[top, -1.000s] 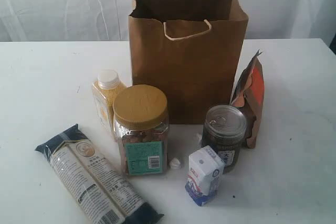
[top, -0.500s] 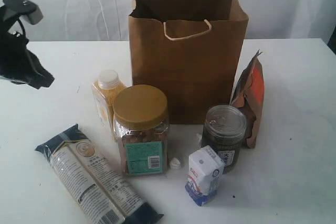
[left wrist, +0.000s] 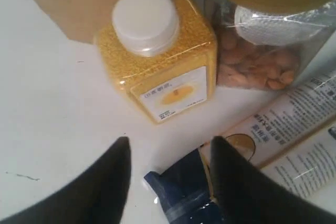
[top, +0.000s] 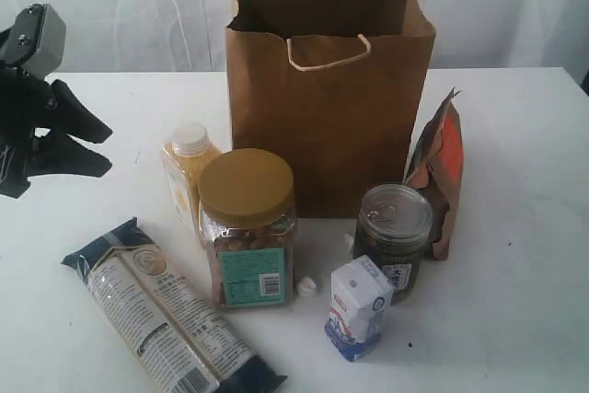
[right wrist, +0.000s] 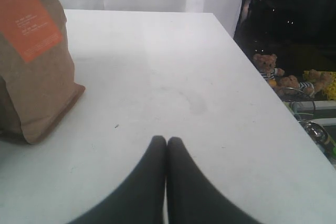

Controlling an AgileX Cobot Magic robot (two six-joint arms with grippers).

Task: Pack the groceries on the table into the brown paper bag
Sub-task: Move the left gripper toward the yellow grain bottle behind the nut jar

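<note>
Left gripper (top: 103, 152) moves in over the table (top: 515, 319), jaws now parted, holding nothing. I see the small white-capped yellow bottle (top: 189, 172) ahead, near the brown paper bag (top: 331, 108). Right gripper (right wrist: 166, 145) closed, empty.

Two jars (top: 247, 227) (top: 394, 238), one bottle (top: 188, 177), carton (top: 359, 308), noodle pack (top: 166, 315), pouch (top: 442, 172), paper bag (top: 322, 126)
</note>
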